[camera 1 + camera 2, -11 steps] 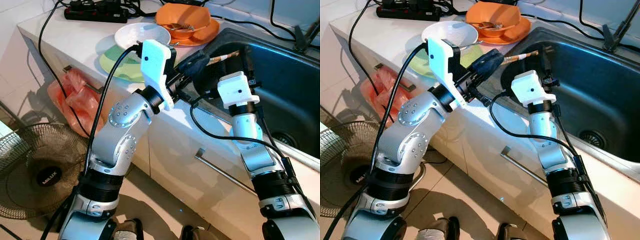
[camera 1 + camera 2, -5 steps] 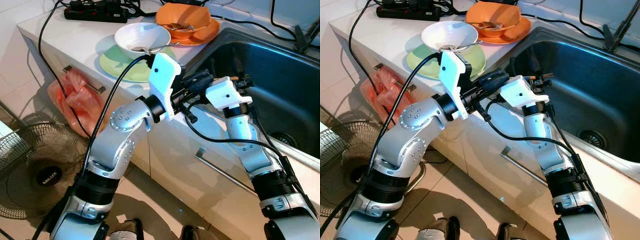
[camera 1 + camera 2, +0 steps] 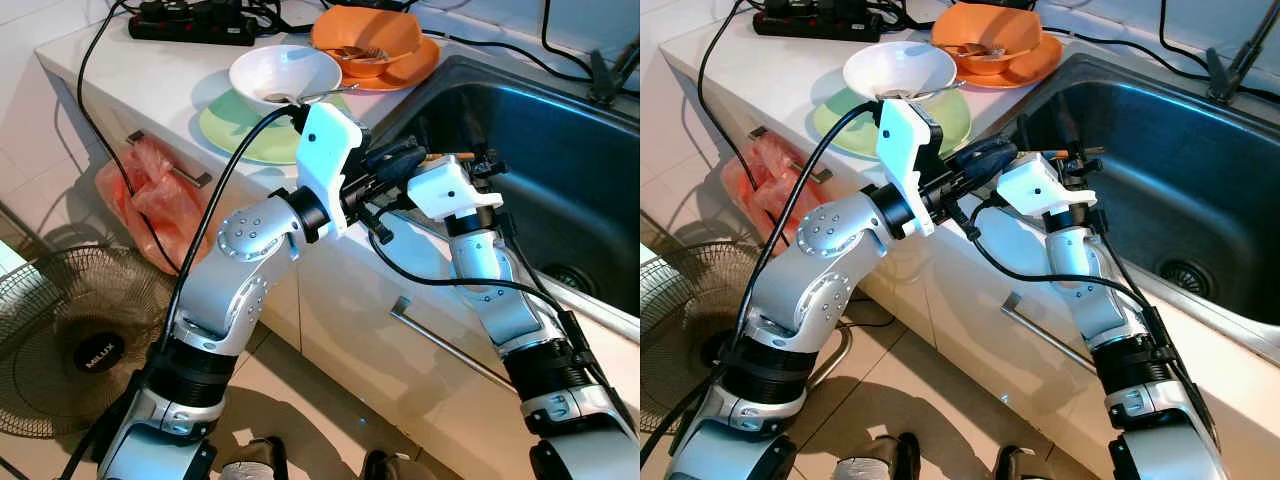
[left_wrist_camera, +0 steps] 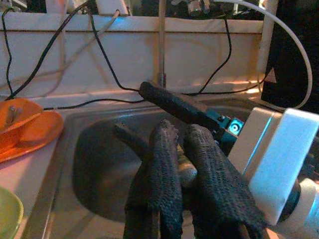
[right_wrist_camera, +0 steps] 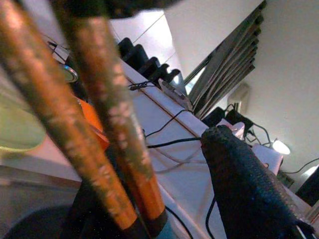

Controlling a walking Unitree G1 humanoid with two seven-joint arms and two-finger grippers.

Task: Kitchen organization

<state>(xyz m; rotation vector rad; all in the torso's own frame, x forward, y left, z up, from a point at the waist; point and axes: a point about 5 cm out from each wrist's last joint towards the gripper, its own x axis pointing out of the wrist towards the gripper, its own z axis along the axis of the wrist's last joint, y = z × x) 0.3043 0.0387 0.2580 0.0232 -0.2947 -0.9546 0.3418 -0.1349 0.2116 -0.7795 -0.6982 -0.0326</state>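
Note:
A pair of brown chopsticks with orange ends is held over the near left corner of the steel sink. My left gripper is shut on them; in the left wrist view a pale stick sits between its black fingers. My right gripper is right beside it, open, its fingers spread on either side of the chopsticks. One right finger stands apart from the sticks in the right wrist view.
On the counter behind the arms, a white bowl with a spoon rests on a green plate. An orange bowl on an orange plate and a power strip lie further back. A fan stands on the floor at the left.
My left gripper has swung down and turned with the chopsticks toward the sink corner. My right gripper shifted slightly to meet them. Over the last half second almost nothing moved.

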